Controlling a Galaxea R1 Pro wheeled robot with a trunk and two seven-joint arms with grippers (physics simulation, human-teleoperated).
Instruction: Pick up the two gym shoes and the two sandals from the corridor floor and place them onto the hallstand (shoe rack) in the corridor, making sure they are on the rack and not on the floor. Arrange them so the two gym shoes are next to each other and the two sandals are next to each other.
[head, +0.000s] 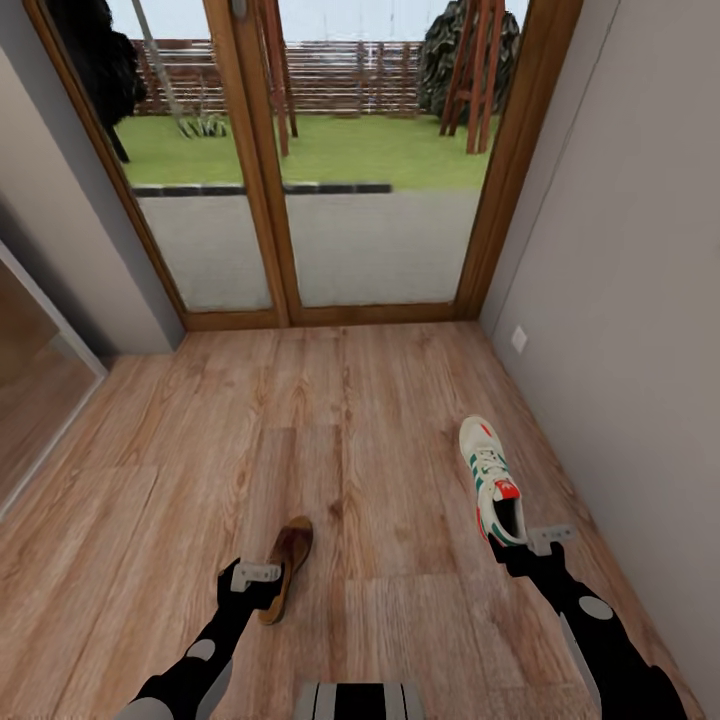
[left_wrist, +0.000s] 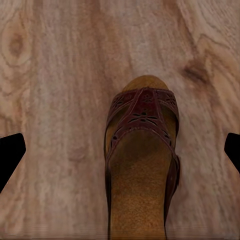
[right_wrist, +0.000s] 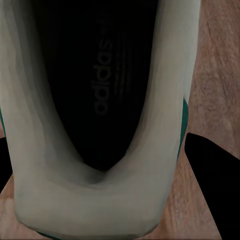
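The corridor floor (head: 330, 420) of light wood planks runs ahead to a pair of wood-framed glass doors (head: 300, 150), with lawn and a slatted fence visible through the panes. A plain grey wall (head: 640, 300) closes the right side and carries a small white outlet plate (head: 519, 339) low down near the door corner. One gym shoe (head: 492, 480), white with green stripes and a red-orange tongue patch, is held by the heel in the right tool close to the right wall, toe pointing toward the doors. The right arm reaches to its heel, and the right tool (head: 522, 556) sits at the heel end; in the right wrist view the shoe's heel opening and dark insole (right_wrist: 100, 90) lie between the dark fingertips (right_wrist: 215, 185), which grip the heel on either side. One brown sandal (head: 287, 565) lies on the floor left of centre, well apart from the gym shoe, toe toward the doors and angled slightly right. The left tool (head: 255, 590) is at its heel end; in the left wrist view the sandal's perforated strap (left_wrist: 144, 117) and tan footbed sit centred between the fingertips (left_wrist: 9, 155), which are spread wide and clear of the sandal.
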